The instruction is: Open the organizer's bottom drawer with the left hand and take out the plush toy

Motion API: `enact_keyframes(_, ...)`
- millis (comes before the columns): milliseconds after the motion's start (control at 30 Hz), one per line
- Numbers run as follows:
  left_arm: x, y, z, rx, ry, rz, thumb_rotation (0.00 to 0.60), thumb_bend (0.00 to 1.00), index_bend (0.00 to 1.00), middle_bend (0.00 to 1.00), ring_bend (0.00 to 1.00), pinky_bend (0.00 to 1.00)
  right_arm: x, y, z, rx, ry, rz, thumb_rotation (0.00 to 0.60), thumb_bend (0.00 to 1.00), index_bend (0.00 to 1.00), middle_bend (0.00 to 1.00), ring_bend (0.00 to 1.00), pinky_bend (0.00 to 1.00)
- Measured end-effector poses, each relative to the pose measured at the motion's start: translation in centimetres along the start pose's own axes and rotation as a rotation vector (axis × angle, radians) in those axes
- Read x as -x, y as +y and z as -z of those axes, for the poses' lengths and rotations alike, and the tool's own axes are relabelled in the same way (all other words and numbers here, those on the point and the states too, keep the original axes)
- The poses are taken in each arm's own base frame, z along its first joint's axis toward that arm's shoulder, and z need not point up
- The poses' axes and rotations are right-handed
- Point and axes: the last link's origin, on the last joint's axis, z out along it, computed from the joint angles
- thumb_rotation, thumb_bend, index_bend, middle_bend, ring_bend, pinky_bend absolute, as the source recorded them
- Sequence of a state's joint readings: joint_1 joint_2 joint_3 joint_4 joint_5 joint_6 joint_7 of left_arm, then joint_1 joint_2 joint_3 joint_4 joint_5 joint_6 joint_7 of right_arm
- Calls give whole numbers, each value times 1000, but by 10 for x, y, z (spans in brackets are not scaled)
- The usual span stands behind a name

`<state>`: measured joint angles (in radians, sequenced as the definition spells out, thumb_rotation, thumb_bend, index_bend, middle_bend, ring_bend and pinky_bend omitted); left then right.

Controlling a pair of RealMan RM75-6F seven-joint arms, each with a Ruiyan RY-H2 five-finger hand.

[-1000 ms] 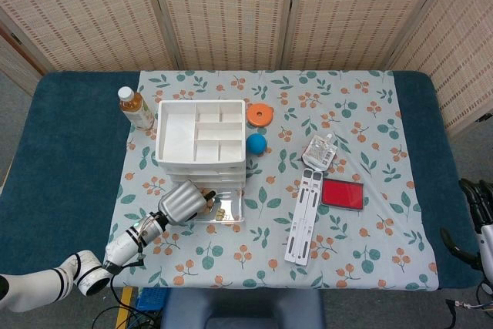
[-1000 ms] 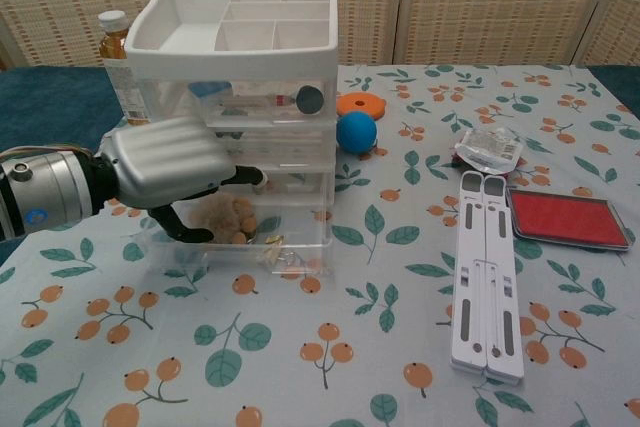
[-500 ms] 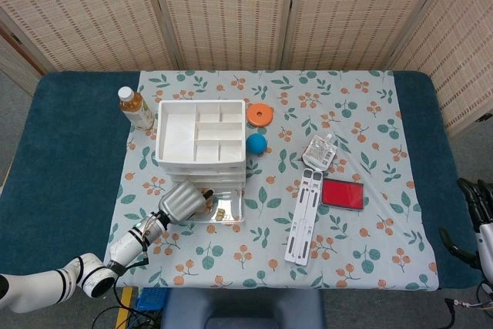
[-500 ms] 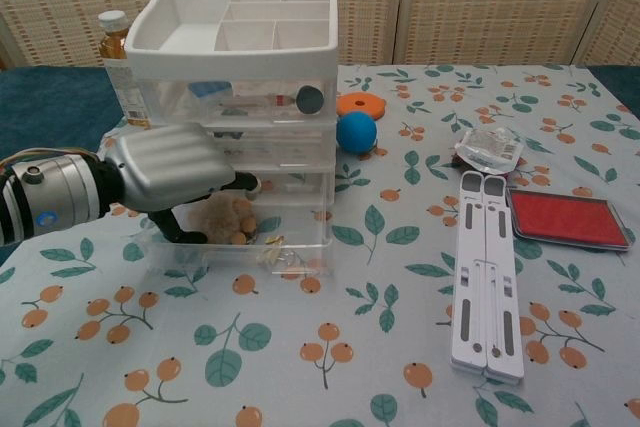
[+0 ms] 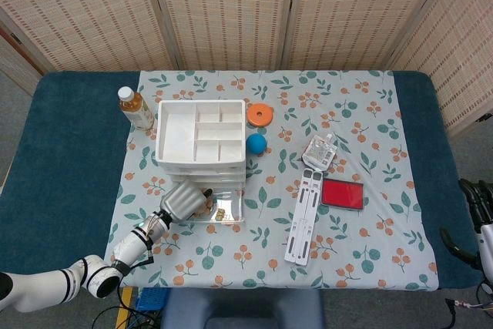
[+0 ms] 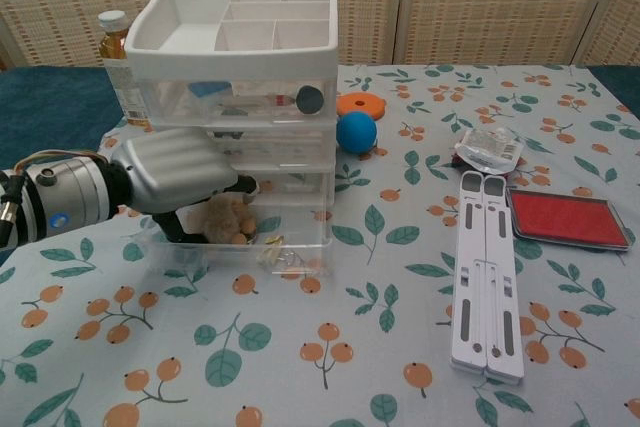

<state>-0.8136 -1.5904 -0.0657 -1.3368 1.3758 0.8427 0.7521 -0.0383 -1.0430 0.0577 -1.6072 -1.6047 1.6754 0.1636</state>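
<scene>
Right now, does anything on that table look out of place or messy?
Nothing is spilled or broken. The organizer's bottom drawer stands pulled out, with the left hand reaching into it by the plush toy. The white stand lies slightly askew.

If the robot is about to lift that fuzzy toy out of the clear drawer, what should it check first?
1. Bottom drawer pulled out: ok.
2. Plush toy visible inside it: ok.
3. Left hand reaching into the drawer at the toy: ok.
4. Fingers actually closed on the toy: cannot tell, the hand hides the contact.
5. Small items beside the toy clear of the fingers: ok.
6. Right hand away at the table's edge: ok.
</scene>
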Motion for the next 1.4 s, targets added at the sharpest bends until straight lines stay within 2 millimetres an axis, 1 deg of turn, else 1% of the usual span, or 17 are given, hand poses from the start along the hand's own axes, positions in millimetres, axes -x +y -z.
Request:
enact_keyframes(333,2,0,-3,16,-17,-11,600,241,336,926,1000,1000,0,1,0,2,1,0,600,340,0,88,15,42)
enact_keyframes(867,2,2,-5,35,29,60,600,241,499,949,1000,1000,0,2,0,7,-2,1,600,341,0,88,15,42)
enact_keyframes(1267,5,0,-9,40,64,112,600,240,572,961,1000,1000,1,1,-2,7,-3,2,600,340,0,88,15,42)
enact_keyframes(1400,5,-1,-9,33,67,146,600,241,582,962,1000,1000,1,1,-2,7,-4,0,600,341,0,88,15,42)
